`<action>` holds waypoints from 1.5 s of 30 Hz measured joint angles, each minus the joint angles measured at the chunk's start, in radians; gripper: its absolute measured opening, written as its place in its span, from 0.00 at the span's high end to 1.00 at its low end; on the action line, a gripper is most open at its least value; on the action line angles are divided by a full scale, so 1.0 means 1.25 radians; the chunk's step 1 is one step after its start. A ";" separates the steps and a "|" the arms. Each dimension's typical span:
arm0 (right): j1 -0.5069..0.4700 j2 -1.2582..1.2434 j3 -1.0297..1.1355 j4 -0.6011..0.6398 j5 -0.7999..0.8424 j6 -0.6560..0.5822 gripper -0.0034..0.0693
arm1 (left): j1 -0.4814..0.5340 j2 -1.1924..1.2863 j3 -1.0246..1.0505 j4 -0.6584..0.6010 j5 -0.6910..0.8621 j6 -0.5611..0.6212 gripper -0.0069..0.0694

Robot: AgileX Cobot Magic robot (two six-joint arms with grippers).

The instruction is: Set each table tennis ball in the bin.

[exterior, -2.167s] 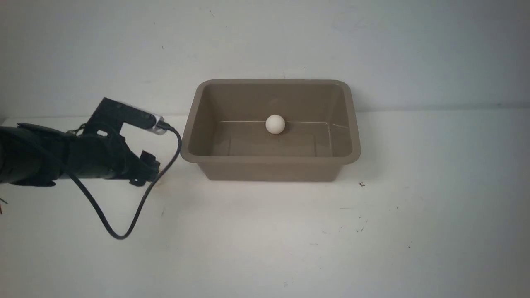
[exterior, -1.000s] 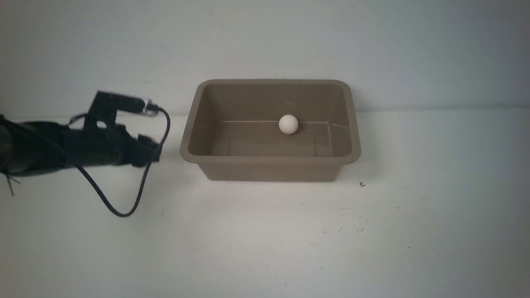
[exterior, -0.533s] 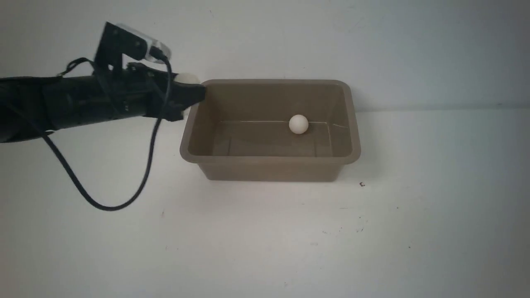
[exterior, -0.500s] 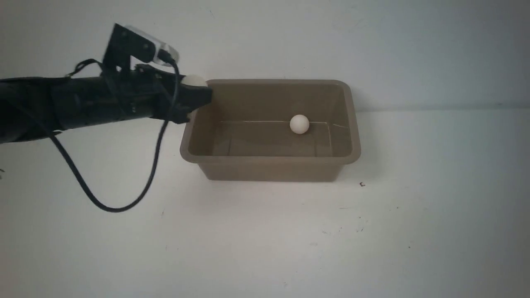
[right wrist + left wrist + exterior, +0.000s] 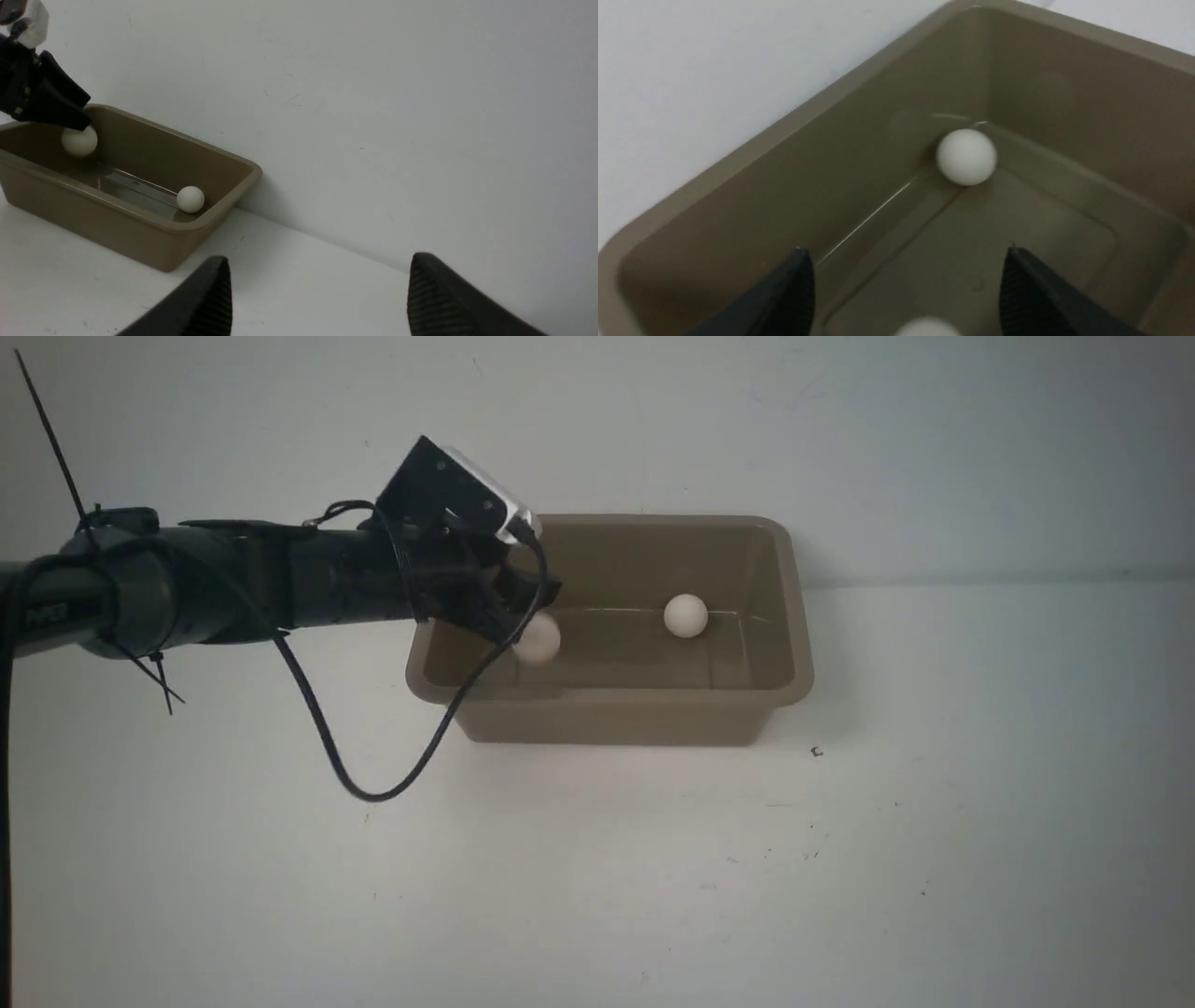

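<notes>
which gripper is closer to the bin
Left. The left gripper hangs open over the left end of the bin, a ball just below it. The right gripper is open, well away from it, outside the front view.

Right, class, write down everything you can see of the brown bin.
The bin is a rectangular taupe plastic tub with rounded corners, a flared rim and glossy sloping walls, standing upright on the white table. One white ball rests on its floor at the far wall; a second ball, blurred, is inside its left end, below the open left gripper.
</notes>
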State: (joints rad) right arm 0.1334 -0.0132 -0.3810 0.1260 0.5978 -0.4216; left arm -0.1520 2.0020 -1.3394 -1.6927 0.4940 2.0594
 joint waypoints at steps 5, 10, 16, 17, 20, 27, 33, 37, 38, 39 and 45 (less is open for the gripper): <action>0.000 0.000 0.000 0.000 -0.016 -0.013 0.32 | 0.001 -0.058 0.000 -0.002 -0.075 -0.107 0.26; 0.000 0.000 0.000 0.002 -0.033 -0.014 0.32 | 0.001 -0.184 0.000 0.046 -0.062 -0.209 0.26; 0.000 0.000 -0.019 0.001 0.009 -0.014 0.32 | 0.001 -0.304 0.000 0.130 -0.087 -0.274 0.26; 0.000 0.000 -0.030 0.001 0.034 -0.014 0.32 | 0.001 -0.315 0.000 0.136 -0.090 -0.276 0.26; 0.000 0.000 -0.071 0.002 0.126 -0.014 0.32 | 0.001 -0.354 0.000 0.152 -0.108 -0.283 0.26; 0.012 -0.001 -0.174 0.075 0.327 0.014 0.33 | 0.001 -0.374 0.000 0.164 -0.112 -0.284 0.26; 0.051 -0.002 -0.073 0.117 0.307 0.018 0.39 | 0.001 -0.374 0.000 0.164 -0.113 -0.284 0.26; 0.072 -0.002 -0.038 0.133 0.221 0.018 0.44 | 0.001 -0.374 0.000 0.164 -0.116 -0.284 0.26; 0.077 -0.002 -0.038 0.133 0.204 0.018 0.45 | 0.001 -0.374 0.000 0.164 -0.116 -0.284 0.26; 0.080 -0.002 -0.038 0.133 0.193 0.018 0.46 | 0.001 -0.374 0.000 0.164 -0.116 -0.284 0.26; 0.086 -0.002 -0.018 0.138 0.119 0.031 0.49 | 0.001 -0.374 0.000 0.164 -0.115 -0.285 0.26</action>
State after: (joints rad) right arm 0.2416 -0.0151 -0.4029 0.2980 0.7468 -0.3825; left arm -0.1510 1.5347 -1.3394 -1.4875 0.3500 1.7037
